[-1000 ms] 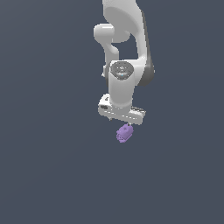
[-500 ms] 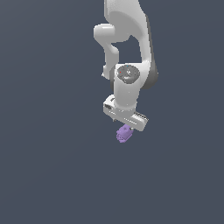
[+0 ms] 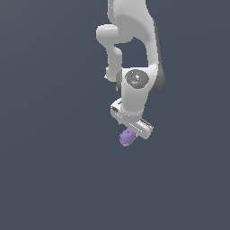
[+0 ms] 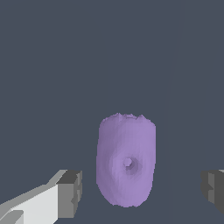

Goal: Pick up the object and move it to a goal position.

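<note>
The gripper (image 4: 140,188) stands wide open, holding nothing. The purple object (image 4: 126,159) sits between its fingers (image 4: 70,192), with clear gaps either side, low in the exterior frame's center.

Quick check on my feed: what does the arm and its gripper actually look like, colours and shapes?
The arm is glossy white with rounded, bulbous links and dark grey bands at the joints. A round grey cap with tiny red and blue marks sits on the wrist joint. The gripper has a flat white crossbar body; in the wrist view its fingers end in blocky dark grey pads. No cables or lettering show.
</note>
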Controlling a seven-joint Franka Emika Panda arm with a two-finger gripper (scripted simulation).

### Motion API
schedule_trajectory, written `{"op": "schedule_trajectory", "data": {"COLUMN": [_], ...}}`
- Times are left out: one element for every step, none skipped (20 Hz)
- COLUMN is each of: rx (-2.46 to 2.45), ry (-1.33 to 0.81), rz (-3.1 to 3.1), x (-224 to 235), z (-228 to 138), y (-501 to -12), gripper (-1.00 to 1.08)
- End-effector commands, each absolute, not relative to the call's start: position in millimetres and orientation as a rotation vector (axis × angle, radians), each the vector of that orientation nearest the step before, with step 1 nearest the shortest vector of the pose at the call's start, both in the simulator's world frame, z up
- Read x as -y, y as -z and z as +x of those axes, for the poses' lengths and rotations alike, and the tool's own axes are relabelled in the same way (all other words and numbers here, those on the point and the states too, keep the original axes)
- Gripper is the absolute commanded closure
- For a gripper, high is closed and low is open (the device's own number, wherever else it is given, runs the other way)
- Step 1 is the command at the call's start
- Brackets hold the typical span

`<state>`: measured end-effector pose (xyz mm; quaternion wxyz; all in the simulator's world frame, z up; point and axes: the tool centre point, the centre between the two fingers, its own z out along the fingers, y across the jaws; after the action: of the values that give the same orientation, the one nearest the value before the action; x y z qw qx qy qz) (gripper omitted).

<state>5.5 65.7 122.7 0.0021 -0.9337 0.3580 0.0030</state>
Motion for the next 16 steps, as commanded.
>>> {"op": "schedule_trajectory", "data": {"rx": [-1.168,-1.181,-1.192,-1.201,-1.209,-1.215,-1.219,-1.222,-1.223,-1.217,-1.217,-1.217,-1.217,-1.218,-1.218,-1.219], "ry": [-0.005,-0.004,-0.003,-0.002,-0.001,-0.001,0.0,0.0,0.0,-0.001,-0.001,-0.001,-0.001,-0.001,-0.001,0.0], "rz": [-2.914,-2.909,-2.905,-2.902,-2.899,-2.897,-2.895,-2.894,-2.894,-2.896,-2.896,-2.896,-2.896,-2.896,-2.896,-2.895], "x": [-67,-68,-68,-69,-69,-70,-70,-70,-70,-70,-70,-70,-70,-70,-70,-70], "z": [6,7,7,7,7,8,8,8,8,8,8,7,7,7,7,7], "y": [-122,-121,-121,-121,-120,-120,-120,-120,-120,-120,-120,-119,-117,-114,-110,-106], "gripper": [-0.92,-0.92,-0.92,-0.92,-0.92,-0.92,-0.92,-0.92,-0.92,-0.92,-0.92,-0.92,-0.92,-0.92,-0.92,-0.92]}}
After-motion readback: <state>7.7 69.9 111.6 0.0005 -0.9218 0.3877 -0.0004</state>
